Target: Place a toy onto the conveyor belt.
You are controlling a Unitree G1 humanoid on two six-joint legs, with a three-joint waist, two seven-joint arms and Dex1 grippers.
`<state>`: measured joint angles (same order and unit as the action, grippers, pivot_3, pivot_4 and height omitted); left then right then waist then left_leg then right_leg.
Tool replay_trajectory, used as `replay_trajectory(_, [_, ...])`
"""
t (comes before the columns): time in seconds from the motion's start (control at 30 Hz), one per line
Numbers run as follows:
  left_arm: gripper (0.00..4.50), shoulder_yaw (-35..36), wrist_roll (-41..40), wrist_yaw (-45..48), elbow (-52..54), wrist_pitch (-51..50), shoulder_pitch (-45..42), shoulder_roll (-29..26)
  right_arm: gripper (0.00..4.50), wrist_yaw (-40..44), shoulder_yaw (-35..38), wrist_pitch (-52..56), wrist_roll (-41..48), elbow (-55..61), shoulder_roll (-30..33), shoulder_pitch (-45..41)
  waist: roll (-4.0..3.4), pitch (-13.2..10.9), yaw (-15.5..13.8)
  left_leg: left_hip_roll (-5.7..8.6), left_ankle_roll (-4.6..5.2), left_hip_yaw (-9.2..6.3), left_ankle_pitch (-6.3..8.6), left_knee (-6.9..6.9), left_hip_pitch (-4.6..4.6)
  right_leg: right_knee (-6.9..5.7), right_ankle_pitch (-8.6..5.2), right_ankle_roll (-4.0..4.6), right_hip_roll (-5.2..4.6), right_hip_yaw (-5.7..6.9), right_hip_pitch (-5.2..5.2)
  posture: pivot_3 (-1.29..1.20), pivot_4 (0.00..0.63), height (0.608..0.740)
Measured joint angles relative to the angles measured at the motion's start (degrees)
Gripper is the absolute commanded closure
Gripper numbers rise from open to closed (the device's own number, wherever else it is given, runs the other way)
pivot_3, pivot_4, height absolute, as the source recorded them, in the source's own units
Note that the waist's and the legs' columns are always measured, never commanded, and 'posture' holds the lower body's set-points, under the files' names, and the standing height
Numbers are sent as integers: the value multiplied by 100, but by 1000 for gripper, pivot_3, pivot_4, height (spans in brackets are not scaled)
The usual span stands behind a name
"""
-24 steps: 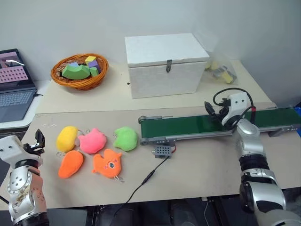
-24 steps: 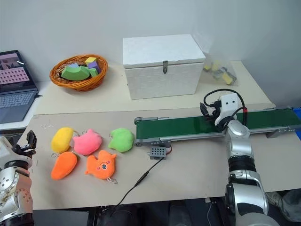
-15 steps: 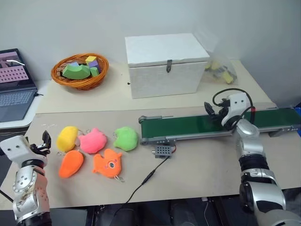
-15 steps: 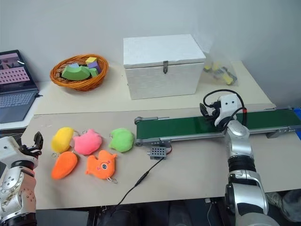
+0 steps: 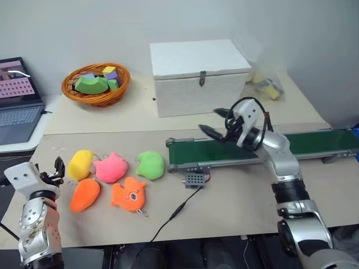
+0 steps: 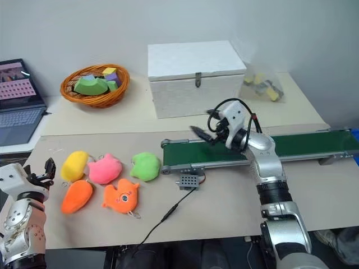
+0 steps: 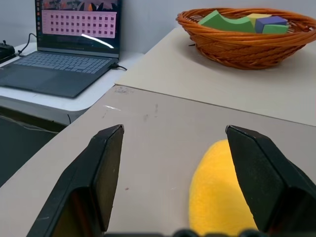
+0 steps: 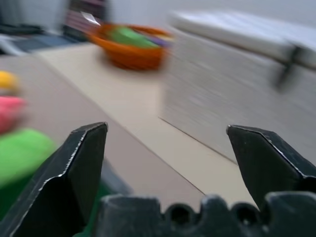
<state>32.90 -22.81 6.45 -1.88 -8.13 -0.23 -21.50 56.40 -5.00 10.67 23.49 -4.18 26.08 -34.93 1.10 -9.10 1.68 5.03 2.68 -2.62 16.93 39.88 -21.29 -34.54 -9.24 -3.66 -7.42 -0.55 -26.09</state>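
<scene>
The toy, a smooth orange oval plush, lies on the counter at the near-left corner of a cluster of soft toys, untouched and well apart from the conveyor belt. It sits touching or nearly touching the yellow plush behind it, the pink plush and the orange fish-shaped plush to its right. The left hand hovers just beside the cluster's left edge with its fingers spread wide and nothing between them — its wrist view looks past the yellow plush toward the wicker basket. The right hand hangs over the left end of the belt, fingers also apart and empty. The main risk, as I judge it, is a wrong pick: the left hand is lined up more with the yellow plush than the orange one, so closing from here could take the wrong toy. The crowding adds another hazard — a finger pushed between neighbours could shove them aside or catch the fish-shaped plush, which shares the colour. A soft, rounded body may also squirt out of a shallow pinch.
</scene>
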Motion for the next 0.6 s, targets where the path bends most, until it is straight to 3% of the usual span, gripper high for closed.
replay_trajectory(0.1, [990, 18, -3, 3, -8, -2, -14, 17, 0, 1301, -417, 881, 995, 1401, 569, 405, 6, 3, -103, 2, 4, -13, 5, 13, -7, 42, 0, 0, -2, 13, 8, 0, 150, 740])
replay_trajectory(0.27, [990, 37, -224, 78, 46, -132, 19, 96, 0, 1610, -696, 1042, 956, 1501, 602, 407, 8, 4, -103, 3, 2, -8, 4, 21, 10, 35, 11, -4, -1, 8, 20, 0, 150, 740])
replay_trajectory(0.37, [990, 308, -1153, 252, 307, -646, 155, 332, 0, 1610, -765, 1043, 860, 1465, 597, 406, 9, 4, -83, 2, -3, -8, 1, 17, 10, 30, 11, -4, -1, 7, 12, 0, 150, 740])
replay_trajectory(0.6, [990, 1295, -4592, 1228, 1237, -2078, 1475, 811, 0, 1595, -830, 998, 467, 1309, 557, 428, 11, 4, -74, -1, -7, -4, 9, 16, 6, 35, 9, -2, 1, 9, 4, 0, 150, 740])
